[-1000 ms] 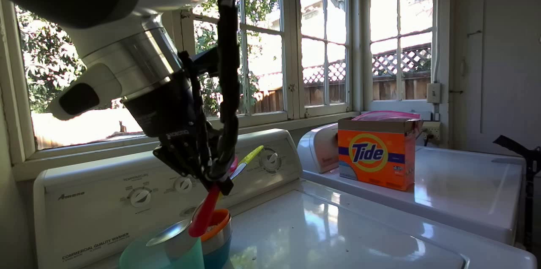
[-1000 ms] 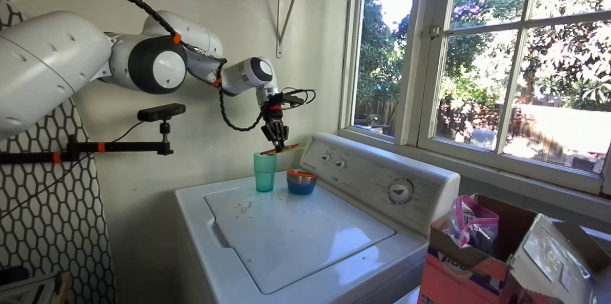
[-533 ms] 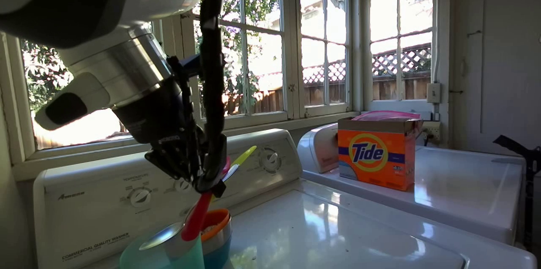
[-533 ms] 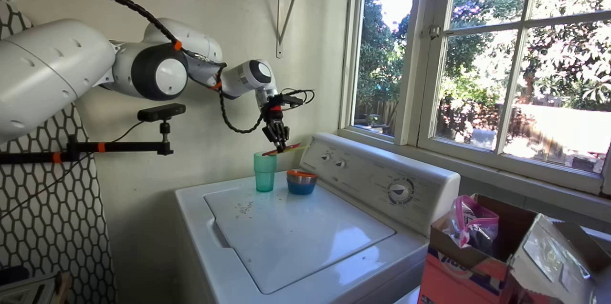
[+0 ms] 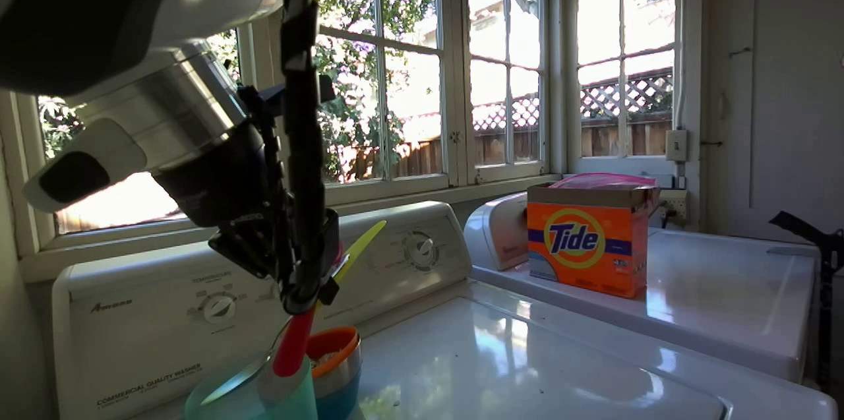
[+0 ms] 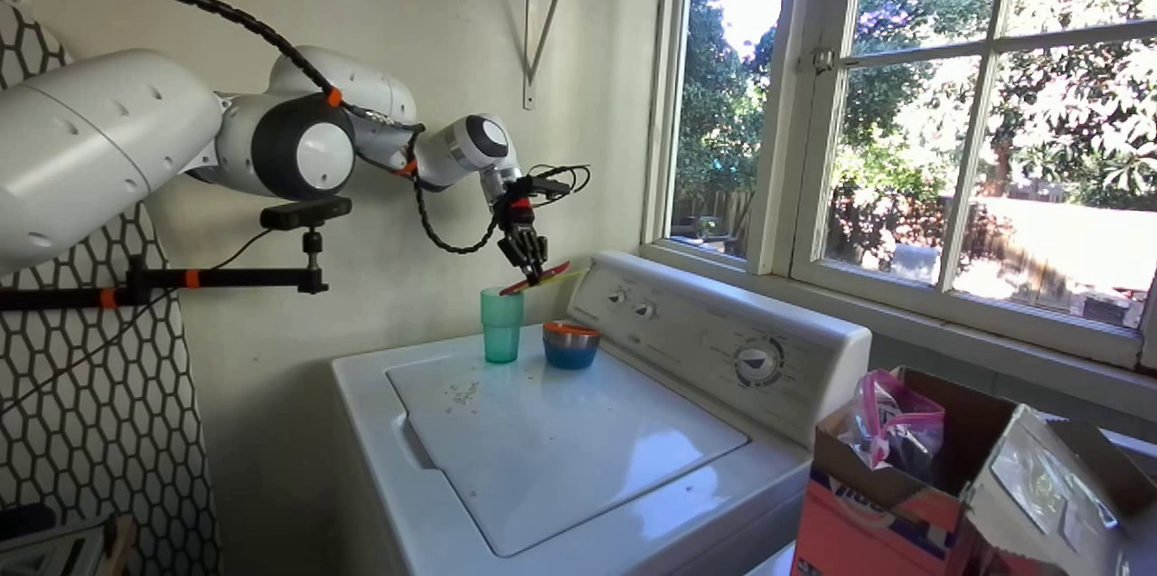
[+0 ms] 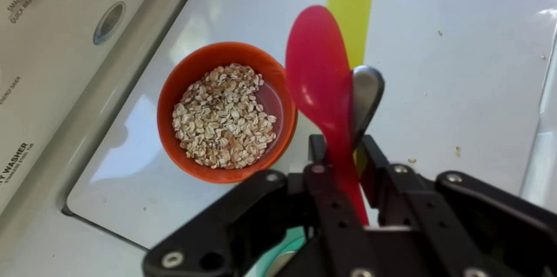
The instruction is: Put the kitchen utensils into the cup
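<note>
In one hand (image 7: 344, 155), three utensils (image 7: 321, 72).

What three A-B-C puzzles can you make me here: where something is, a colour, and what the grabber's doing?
1. Where is the oat pile?
A on the windowsill
B in the bowl
C on a dial

2. What colour is the cup?
A green
B purple
C black

3. The gripper is:
A open
B shut on nothing
C shut on the utensils

1 B: the wrist view shows it heaped inside.
2 A: both exterior views show green.
3 C: the wrist view shows them between its jaws.
</note>
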Tool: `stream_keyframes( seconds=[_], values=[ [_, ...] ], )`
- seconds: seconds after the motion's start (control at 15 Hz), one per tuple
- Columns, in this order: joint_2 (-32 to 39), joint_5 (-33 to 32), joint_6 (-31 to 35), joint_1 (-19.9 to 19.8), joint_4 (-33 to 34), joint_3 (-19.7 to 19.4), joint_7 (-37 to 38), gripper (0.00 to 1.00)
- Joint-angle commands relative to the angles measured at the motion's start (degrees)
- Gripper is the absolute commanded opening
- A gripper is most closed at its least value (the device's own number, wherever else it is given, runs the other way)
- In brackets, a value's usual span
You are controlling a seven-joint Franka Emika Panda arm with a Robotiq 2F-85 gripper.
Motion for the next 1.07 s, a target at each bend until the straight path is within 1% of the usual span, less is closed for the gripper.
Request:
stream_keyframes(
  seconds=[0.0,0.27,0.47,0.53,0.6,0.67,0.73,1.0],
  values=[
    [3.08,-1.11,-2.70,2.12,5.23,-1.29,-0.31,0.06],
    [4.22,-1.50,-4.12,3.86,6.53,-2.54,-0.16,0.06],
    [4.92,-3.23,-7.05,5.61,6.92,-4.15,-0.40,0.06],
    [5.77,-3.89,-8.76,6.30,8.21,-4.81,-1.51,0.06],
    [5.32,-4.95,-9.44,6.63,7.12,-4.99,-1.84,0.06],
    [5.62,-5.61,-10.47,6.99,7.42,-5.24,-2.02,0.06],
    [6.61,-5.91,-11.72,7.59,8.96,-5.95,-2.64,0.06],
    [8.00,-7.61,-14.85,8.87,10.62,-7.50,-4.38,0.06]
  ],
)
